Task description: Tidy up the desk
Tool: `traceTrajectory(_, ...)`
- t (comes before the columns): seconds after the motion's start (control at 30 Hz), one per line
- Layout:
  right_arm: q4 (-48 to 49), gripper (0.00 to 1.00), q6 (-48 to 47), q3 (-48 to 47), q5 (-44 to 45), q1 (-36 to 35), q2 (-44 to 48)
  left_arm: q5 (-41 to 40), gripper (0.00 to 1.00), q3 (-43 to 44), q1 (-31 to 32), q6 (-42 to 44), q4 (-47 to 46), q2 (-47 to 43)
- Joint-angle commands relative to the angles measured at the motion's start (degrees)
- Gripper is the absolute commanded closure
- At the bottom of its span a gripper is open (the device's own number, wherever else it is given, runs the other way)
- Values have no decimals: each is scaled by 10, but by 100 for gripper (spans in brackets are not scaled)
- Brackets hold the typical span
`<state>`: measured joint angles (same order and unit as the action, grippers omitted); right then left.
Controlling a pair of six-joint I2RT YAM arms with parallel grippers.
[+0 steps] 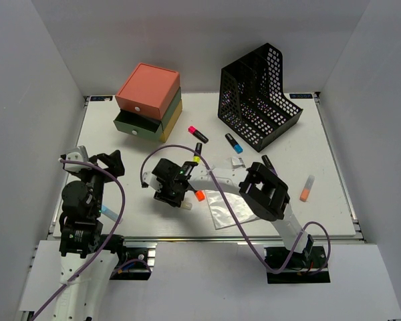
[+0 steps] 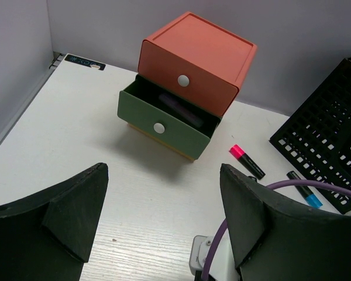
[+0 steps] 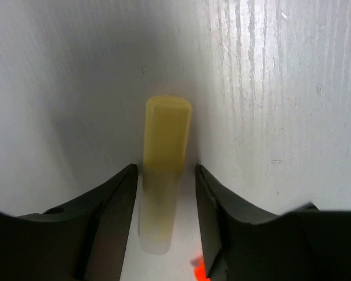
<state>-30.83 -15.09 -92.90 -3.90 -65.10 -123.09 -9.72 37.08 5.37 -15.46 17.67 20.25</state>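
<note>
Where the surface (image 1: 321, 154) is: spread flat under everything, pens (image 1: 198, 134) lying loose on it.
Right claw (image 3: 165, 175): fingers apart, one on each side of a yellow highlighter (image 3: 167, 129), thin gaps showing.
Left claw (image 2: 164, 193): wide apart, holding nothing.
What could go wrong: the highlighter may slip or roll away if squeezed off-centre.

The desk (image 1: 120, 134) is white with faint grey wood grain. At upper left, the drawer box (image 1: 149, 100) stacks coral over green over yellow, with white knobs. The file holder (image 1: 259, 97) is black, gridded with holes. Centre frame lie a black pink-capped marker (image 1: 198, 133) and a black blue-capped marker (image 1: 233, 142), with an orange marker (image 1: 307, 188) at right. The yellow marker (image 3: 165, 152) is pale, and the cable (image 2: 304, 183) purple.
</note>
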Motion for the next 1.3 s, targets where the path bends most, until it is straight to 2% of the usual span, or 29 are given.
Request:
traceTrajectory(0.0, 9, 56, 5, 5, 11, -9, -15, -6, 13, -3, -3, 5, 5, 2)
traceTrajectory(0.07, 6, 64, 3, 4, 9, -9, -17, -6, 14, -3, -3, 5, 5, 2)
traceTrajectory(0.1, 4, 74, 1, 4, 5, -7, -16, -4, 13, -4, -3, 5, 4, 4)
traceTrajectory(0.17, -6, 83, -9, 1, 6, -6, -14, -3, 13, -3, -3, 5, 4, 3)
traceTrajectory(0.2, -11, 92, -15, -4, 4, -3, -5, -2, 13, -4, -3, 5, 5, 3)
traceTrajectory(0.27, -24, 100, -40, -14, 6, -4, 8, -5, 13, -3, -3, 5, 6, 3)
traceTrajectory(0.47, -62, 100, -119, -113, 28, 16, 71, -4, 14, -3, -3, 5, 6, 1)
traceTrajectory(0.57, -24, 100, -167, -119, 66, 21, 101, -5, 14, -3, -3, 5, 8, 0)
traceTrajectory(0.8, 34, 100, -216, -238, 49, 56, 73, -9, 14, -3, -3, 5, 10, 1)
traceTrajectory(0.9, 86, 100, -241, -289, 43, 66, 53, -14, 14, -2, -3, 5, 11, 1)
traceTrajectory(1.03, 217, 100, -253, -293, 6, 84, 36, -17, 14, -2, -3, 6, 11, 3)
traceTrajectory(1.27, 352, 100, -203, -302, -28, 109, -34, -16, 14, -1, -3, 8, 10, 3)
